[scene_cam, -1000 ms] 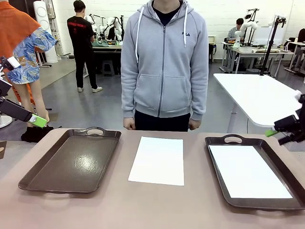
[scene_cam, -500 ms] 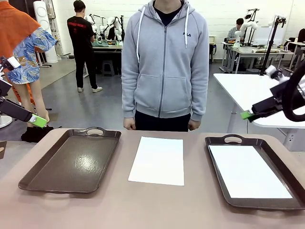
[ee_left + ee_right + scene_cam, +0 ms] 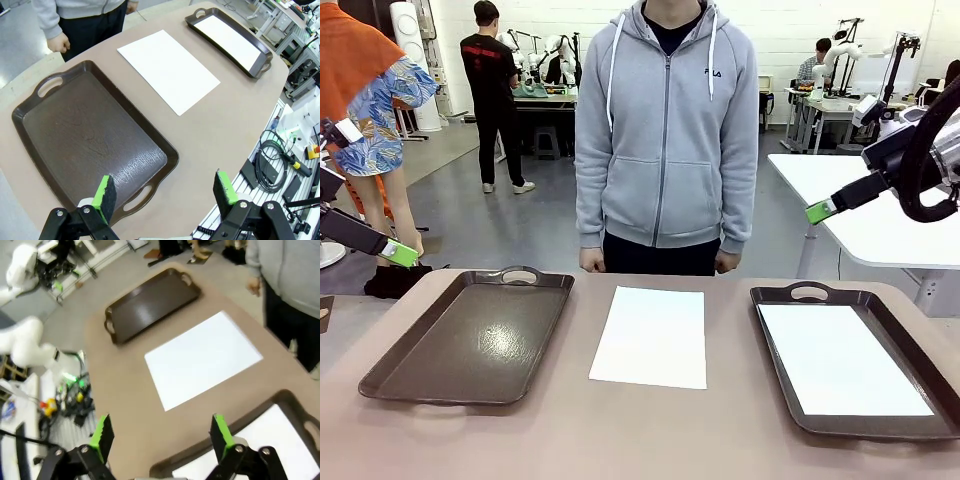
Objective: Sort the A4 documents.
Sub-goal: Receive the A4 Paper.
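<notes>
My left claw (image 3: 165, 190) hangs wide open by the left tray (image 3: 30, 125). My right claw (image 3: 161, 436), just as wide, hangs high near the right tray (image 3: 808, 292). One sheet (image 3: 650, 336) lies on the table (image 3: 620, 430) between the trays, and a second sheet (image 3: 842, 360) lies inside the right tray.

- This was a robotics lab: a wide hall with a grey floor (image 3: 500, 220) and white walls.
- At the bottom edge of the wrist views, the left gripper (image 3: 165, 192) and the right gripper (image 3: 160, 432), black with green pads, hung over a brown table (image 3: 650, 430).
- At the lower right of the left wrist view, coiled cables (image 3: 270, 162) and a red stop button (image 3: 314, 149) lay beside the table's edge.
- In the upper left of the front view, a person in black (image 3: 498, 90) stood by a workbench (image 3: 545, 98).
- At the upper right, another person (image 3: 817, 62) sat at a desk (image 3: 840, 108).
- A white table (image 3: 880, 210) stood at mid right.
</notes>
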